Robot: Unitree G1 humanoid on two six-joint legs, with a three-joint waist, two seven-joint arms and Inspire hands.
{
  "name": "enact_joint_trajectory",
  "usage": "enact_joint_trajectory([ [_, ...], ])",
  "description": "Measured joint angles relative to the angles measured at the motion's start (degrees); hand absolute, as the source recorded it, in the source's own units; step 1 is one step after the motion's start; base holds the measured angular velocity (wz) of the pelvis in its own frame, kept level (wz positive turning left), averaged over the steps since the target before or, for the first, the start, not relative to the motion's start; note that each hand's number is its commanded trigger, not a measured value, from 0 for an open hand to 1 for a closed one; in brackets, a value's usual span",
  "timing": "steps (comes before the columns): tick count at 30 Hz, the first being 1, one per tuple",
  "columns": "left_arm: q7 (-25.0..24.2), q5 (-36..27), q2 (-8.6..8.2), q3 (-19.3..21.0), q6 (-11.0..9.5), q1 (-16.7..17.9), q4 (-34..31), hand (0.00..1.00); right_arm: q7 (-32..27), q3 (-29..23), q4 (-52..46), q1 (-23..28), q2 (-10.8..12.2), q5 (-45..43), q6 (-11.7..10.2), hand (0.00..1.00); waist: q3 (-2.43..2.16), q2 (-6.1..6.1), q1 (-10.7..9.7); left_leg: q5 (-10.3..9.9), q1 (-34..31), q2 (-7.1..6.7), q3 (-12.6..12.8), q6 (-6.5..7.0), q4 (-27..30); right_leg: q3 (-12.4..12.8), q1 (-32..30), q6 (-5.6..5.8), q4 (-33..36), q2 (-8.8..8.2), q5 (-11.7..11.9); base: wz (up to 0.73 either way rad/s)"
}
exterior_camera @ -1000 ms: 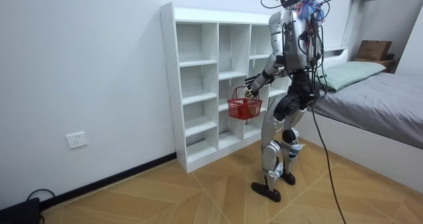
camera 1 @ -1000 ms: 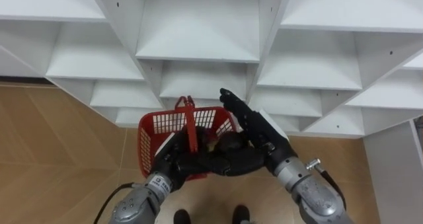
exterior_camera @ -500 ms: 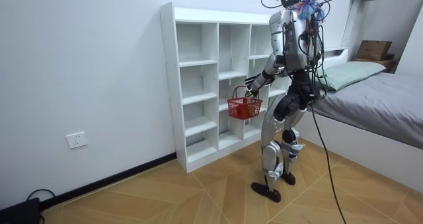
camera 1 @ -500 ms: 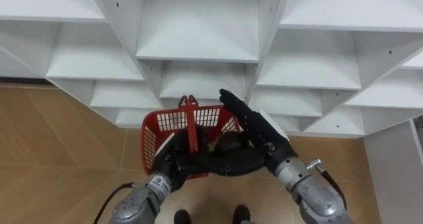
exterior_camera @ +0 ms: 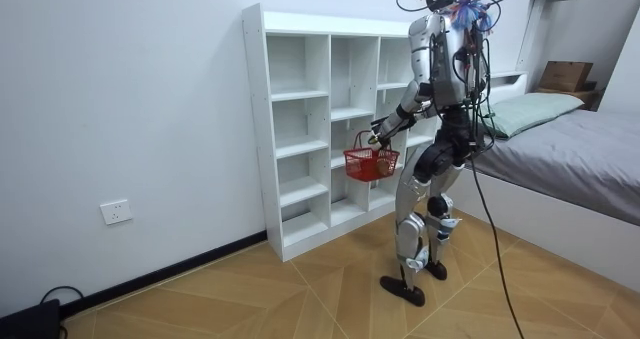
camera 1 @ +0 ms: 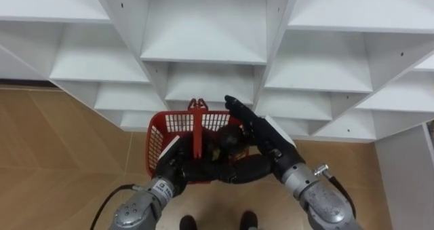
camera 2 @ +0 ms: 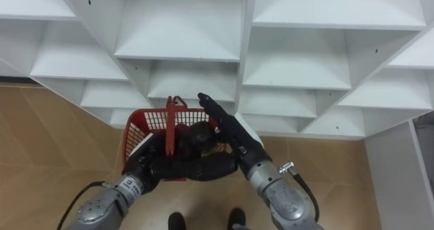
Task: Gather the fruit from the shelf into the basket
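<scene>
White cubby shelving (camera 1: 203, 33) rises above a parquet floor (camera 1: 61, 142) in the left eye view; before its lower compartments hangs the red basket (camera 1: 161, 131), its handle (camera 1: 196, 125) upright, a yellowish-brown piece (camera 1: 218, 149) lying inside; the left hand (camera 1: 175, 166) has dark fingers curled at the basket's near side and carries it; the right hand (camera 1: 259, 132) reaches over the right rim with fingers stretched straight, a dark rounded shape beneath them that I cannot tell for fruit or thumb; room view: the robot stands upright facing the shelving, basket at hip height, a bed (exterior_camera: 580, 159) behind it; right eye view shows the same hold; judged as placing fruit, so hold the basket level, release low over its middle, then lift clear of handle and rim
</scene>
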Motion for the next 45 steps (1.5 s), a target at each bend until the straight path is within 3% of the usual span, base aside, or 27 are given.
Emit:
enact_joint_trajectory([
  [9,-0.1,2.8,0.12,0.0,0.0,0.8,0.1,1.0,-0.1,0.0,0.2,0.2,-0.1,-2.0,-0.1,0.0,0.03,-0.07,0.1,0.0,-0.2,-0.03,-0.1,0.0,0.1,-0.2,0.0,0.02,-0.1,-0.02,0.0,0.0],
  [29,-0.2,2.8,0.17,0.0,0.0,2.4,0.1,1.0,0.0,0.1,0.1,0.9,0.0,-3.8,-0.1,0.0,0.02,-0.07,0.1,0.0,-0.1,-0.1,-0.1,0.0,0.1,-0.1,0.0,0.03,-0.1,-0.07,0.0,0.0],
  [34,-0.3,4.6,0.82,0.0,0.0,2.7,0.8,1.0,0.0,0.0,0.2,1.1,-0.5,-4.4,-0.1,0.0,-0.01,-0.02,-0.1,0.0,0.3,-0.09,0.0,0.0,0.0,-0.3,0.6,0.03,0.0,-0.07,0.0,0.01],
  [38,-0.4,7.0,1.23,0.3,-0.1,2.9,4.4,1.0,-1.0,-0.2,1.8,1.8,-2.4,-7.4,0.1,0.0,-0.01,-0.04,-0.1,0.0,2.2,-0.15,-0.1,-0.01,-0.5,-0.4,2.5,0.1,-0.9,-0.06,0.0,0.01],
  [45,-0.2,9.4,3.5,0.9,-0.2,4.8,8.8,1.0,-1.8,-0.6,3.5,3.6,-3.2,-10.9,1.8,0.0,-0.02,-0.11,0.0,-0.2,6.5,-0.09,-0.1,-0.26,-1.5,-0.5,7.0,0.24,-2.0,0.19,-0.2,0.0],
])
